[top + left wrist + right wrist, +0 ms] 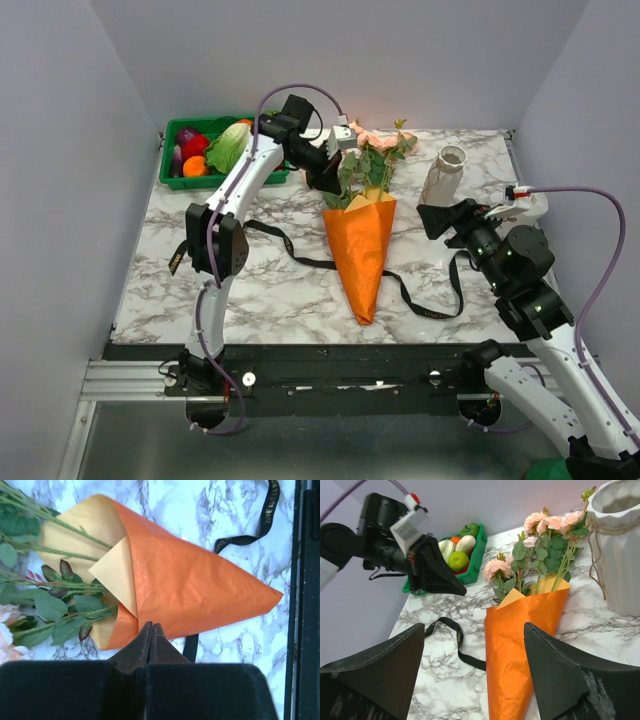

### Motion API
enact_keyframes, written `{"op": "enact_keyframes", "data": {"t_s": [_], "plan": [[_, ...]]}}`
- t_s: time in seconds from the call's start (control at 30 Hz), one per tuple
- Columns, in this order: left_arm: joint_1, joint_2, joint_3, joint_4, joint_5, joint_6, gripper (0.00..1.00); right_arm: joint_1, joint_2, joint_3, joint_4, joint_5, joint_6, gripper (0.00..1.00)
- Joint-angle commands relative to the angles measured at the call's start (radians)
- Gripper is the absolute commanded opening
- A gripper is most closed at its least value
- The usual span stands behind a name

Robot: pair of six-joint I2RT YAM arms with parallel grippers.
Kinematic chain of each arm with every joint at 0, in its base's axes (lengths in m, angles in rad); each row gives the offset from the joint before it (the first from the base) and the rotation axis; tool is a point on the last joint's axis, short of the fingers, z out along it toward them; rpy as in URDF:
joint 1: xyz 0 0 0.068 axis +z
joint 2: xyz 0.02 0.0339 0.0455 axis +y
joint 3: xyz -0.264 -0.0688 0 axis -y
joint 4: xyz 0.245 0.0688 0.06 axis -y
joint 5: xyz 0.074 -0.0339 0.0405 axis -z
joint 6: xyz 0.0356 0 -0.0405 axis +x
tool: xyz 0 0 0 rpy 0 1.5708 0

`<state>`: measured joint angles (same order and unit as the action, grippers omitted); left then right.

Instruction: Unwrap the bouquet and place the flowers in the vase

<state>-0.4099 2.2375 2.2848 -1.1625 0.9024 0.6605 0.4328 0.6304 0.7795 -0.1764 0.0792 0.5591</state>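
The bouquet lies mid-table: an orange paper cone (360,250) with its point toward me and pale pink flowers (375,145) on leafy green stems (60,582) sticking out of its far mouth. A black ribbon (290,252) trails loose on the marble to both sides of the cone. My left gripper (332,188) hovers just left of the cone's open end, shut, with nothing visible between its fingers; in its wrist view the tips (151,626) line up with the paper's edge. To the right of the cone my right gripper (475,675) stands open. The cream ribbed vase (443,175) stands beyond it.
A green bin (215,150) of plastic vegetables and fruit sits at the back left corner, behind my left arm. The marble table's (200,290) front edge meets a black rail. Grey walls close in the back and both sides.
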Motion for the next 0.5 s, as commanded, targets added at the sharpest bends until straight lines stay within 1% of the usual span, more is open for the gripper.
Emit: {"op": "enact_keyframes", "data": {"t_s": [0.0,0.03,0.07,0.1,0.17,0.2,0.27,0.33,0.47], "plan": [[-0.004,-0.088,0.015,-0.039,0.059,-0.048,0.00,0.006,-0.029,-0.014,0.020,-0.022,0.009,0.87],[-0.006,-0.095,0.001,-0.034,0.052,-0.052,0.01,0.006,-0.031,-0.016,0.020,-0.021,0.010,0.87],[-0.007,-0.099,-0.016,-0.022,0.046,-0.059,0.15,0.006,-0.038,-0.020,0.020,-0.018,0.012,0.87],[-0.006,-0.096,-0.039,-0.034,0.043,-0.017,0.34,0.006,-0.040,-0.026,0.020,-0.019,0.012,0.87],[-0.007,-0.072,-0.042,-0.089,0.027,0.020,0.56,0.006,-0.046,-0.032,0.020,-0.022,0.012,0.87],[-0.006,-0.028,-0.012,-0.120,0.023,0.045,0.63,0.006,-0.049,-0.037,0.018,-0.022,0.010,0.87],[-0.006,0.029,0.036,-0.204,0.010,0.097,0.66,0.006,-0.052,-0.037,0.014,-0.022,0.005,0.87],[-0.006,0.097,0.090,-0.233,0.004,0.117,0.69,0.006,-0.054,-0.034,0.011,-0.024,0.002,0.87],[-0.006,0.142,0.090,-0.191,-0.008,0.111,0.70,0.006,-0.055,-0.032,0.012,-0.030,-0.005,0.87]]}}
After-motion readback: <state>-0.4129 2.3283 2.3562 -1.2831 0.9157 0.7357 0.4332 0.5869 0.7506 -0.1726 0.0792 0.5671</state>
